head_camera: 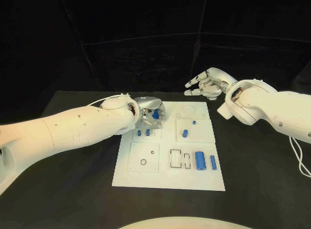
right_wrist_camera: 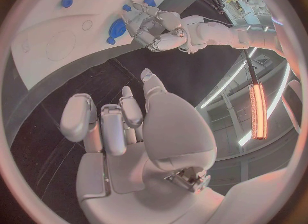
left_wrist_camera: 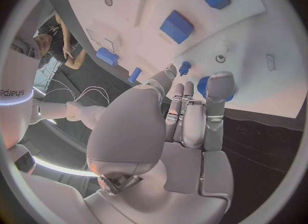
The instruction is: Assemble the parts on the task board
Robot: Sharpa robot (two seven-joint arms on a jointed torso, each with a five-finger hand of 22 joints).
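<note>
The white task board [head_camera: 167, 177] lies in the middle of the black table. My left hand [head_camera: 150, 110] is curled over its far left corner, and its fingertips [left_wrist_camera: 221, 82] are over a blue round part [left_wrist_camera: 203, 87] standing at the board, with a small blue peg [left_wrist_camera: 184, 68] beside the thumb. The same round part [right_wrist_camera: 117, 27] appears beside the left hand [right_wrist_camera: 146, 22] in the right wrist view. My right hand [head_camera: 207, 83] hangs raised beyond the board's far edge, fingers curled in and holding nothing.
Other blue parts lie on the board: two small blocks [head_camera: 144, 133] just near of the left hand, two pieces [head_camera: 186, 133] in the middle, a thick cylinder [head_camera: 200, 160] and a slim one [head_camera: 213, 162] at the near right. Black table surrounds the board.
</note>
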